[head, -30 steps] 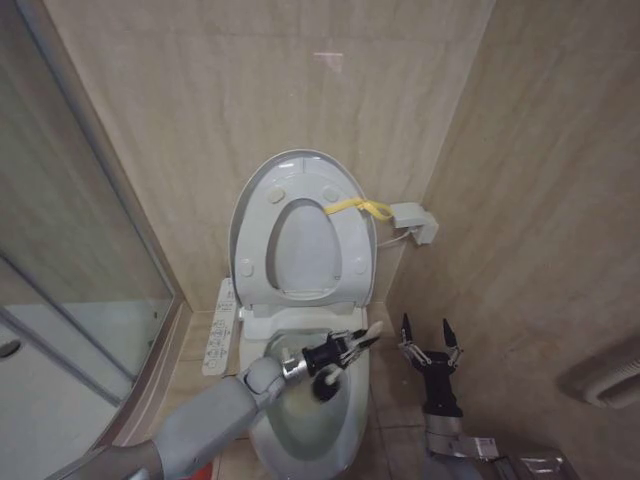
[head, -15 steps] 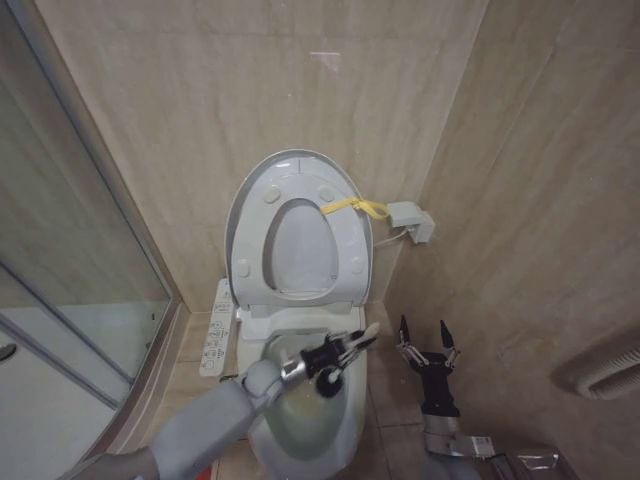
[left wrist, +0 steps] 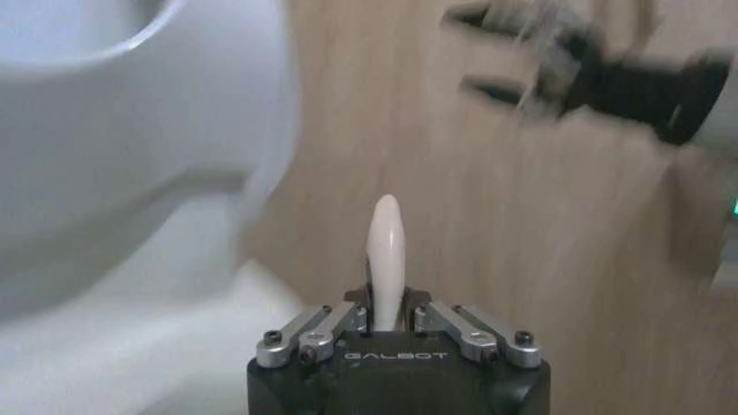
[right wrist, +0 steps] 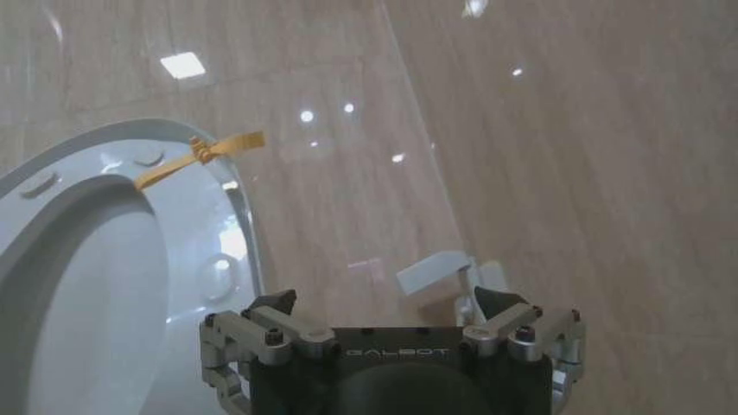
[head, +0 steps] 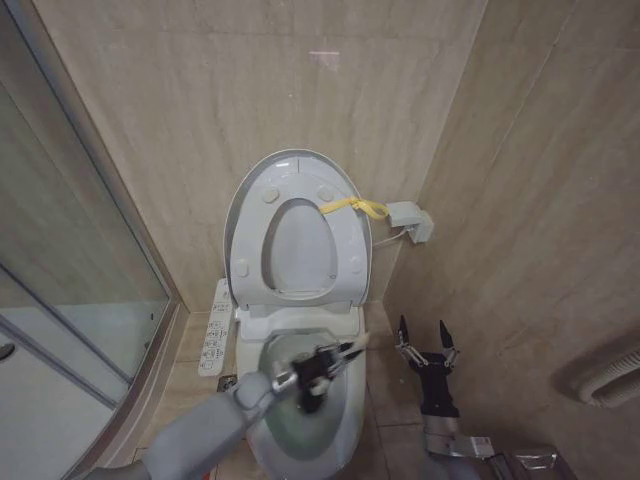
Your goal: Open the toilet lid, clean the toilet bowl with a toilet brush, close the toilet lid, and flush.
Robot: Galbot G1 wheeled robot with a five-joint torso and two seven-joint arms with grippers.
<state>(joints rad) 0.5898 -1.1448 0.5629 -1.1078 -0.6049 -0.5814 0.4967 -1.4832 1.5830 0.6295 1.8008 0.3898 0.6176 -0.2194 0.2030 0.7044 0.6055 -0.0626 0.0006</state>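
- Over the toilet bowl [head: 305,425] my left gripper [head: 330,360] is clamped on the toilet brush [head: 340,352], its jaws pinched tight on the thin white handle; in the left wrist view the stick [left wrist: 384,251] pokes out straight between the closed fingers.
- Off to the side, my right gripper [head: 423,340] hangs by the wall, jaws spread wide and holding nothing.
- Behind the bowl the toilet lid [head: 298,225] stands raised against the wall with the seat ring folded up on it, the yellow strap [head: 352,207] at its edge.
- I judge the brush light and its slim stick smooth and a bit whippy; a grip low on the stick, near the head, should keep it from twisting when pressed on the glazed ceramic.
- Compared with 1 second ago, my left gripper has pulled back and sunk lower into the bowl, and the handle tip no longer reaches as far toward the right rim. My right gripper looks unmoved; the camera has shifted slightly.
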